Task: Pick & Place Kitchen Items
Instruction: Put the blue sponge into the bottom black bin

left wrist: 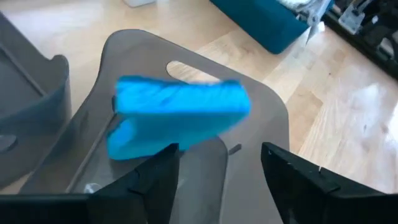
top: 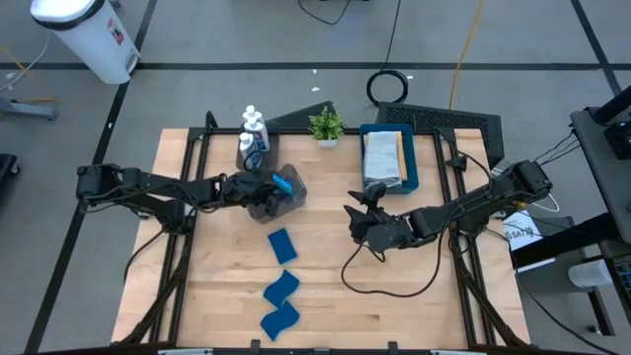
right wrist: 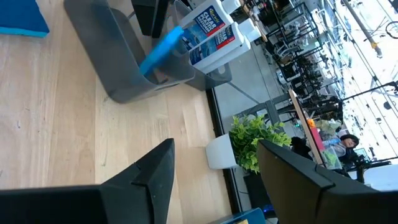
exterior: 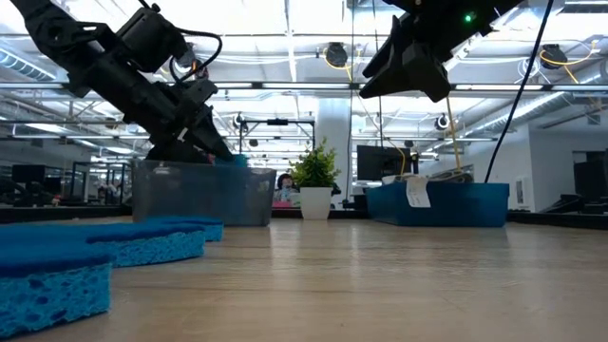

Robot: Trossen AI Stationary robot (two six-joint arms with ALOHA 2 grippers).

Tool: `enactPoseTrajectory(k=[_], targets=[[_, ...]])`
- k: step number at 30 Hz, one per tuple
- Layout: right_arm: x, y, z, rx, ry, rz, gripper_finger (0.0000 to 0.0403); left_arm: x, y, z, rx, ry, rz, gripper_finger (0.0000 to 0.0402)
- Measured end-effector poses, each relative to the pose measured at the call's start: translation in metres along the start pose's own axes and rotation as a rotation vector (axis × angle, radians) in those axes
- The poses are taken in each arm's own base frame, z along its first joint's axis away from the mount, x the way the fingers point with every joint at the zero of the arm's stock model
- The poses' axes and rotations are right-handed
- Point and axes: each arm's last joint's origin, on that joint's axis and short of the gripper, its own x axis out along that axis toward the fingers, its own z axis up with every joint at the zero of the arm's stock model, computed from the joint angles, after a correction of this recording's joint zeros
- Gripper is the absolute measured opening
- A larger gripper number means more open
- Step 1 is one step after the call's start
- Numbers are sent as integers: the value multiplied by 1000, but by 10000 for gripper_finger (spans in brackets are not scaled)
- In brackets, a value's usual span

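Left gripper [top: 258, 190] sits over the grey bin [top: 286, 202] just left of table centre, jaws apart, not clamped on anything; left wrist view shows both dark fingers [left wrist: 155, 180] spread with a blue sponge [left wrist: 177, 115] loose beyond them, over the bin's floor, cannot tell if it touches. In the high view that sponge [top: 283, 183] shows at the bin's 12 o'clock edge, right at the fingertips. Three more sponges lie flat on the wood at 6 o'clock of the bin: nearest [top: 282, 245], middle [top: 281, 288], last [top: 279, 319] near the table's front edge, the last two touching at their corners. White bottles [top: 254, 126] with blue labels stand clustered at 11 o'clock of the bin, at the table's back edge; right wrist view shows two labels [right wrist: 211, 34] just behind the bin. Right gripper [top: 361, 221] hovers above bare table at 3 o'clock of the bin, well apart from it, jaws apart, holding nothing; low view shows it [exterior: 408, 71] raised high off the surface. Blue tray [top: 412, 179] at the back right, 12 o'clock of the right gripper, holds folded cloths [top: 382, 158], grey on top, colours below hard to tell. Potted plant [top: 326, 125] stands between bottles and tray at the back edge
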Motion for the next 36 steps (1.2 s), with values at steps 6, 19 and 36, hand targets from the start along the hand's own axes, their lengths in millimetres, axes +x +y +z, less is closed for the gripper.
enactPoseTrajectory(k=[6,19,36], targets=[[0,0,0,0,0,0,197,0,0,0,37,0,0,220],[0,0,0,10,0,0,196,-14,-4,12,86,-91,-33,216],[2,-1,0,22,0,13,196,35,0,0,202,-255,148,214]])
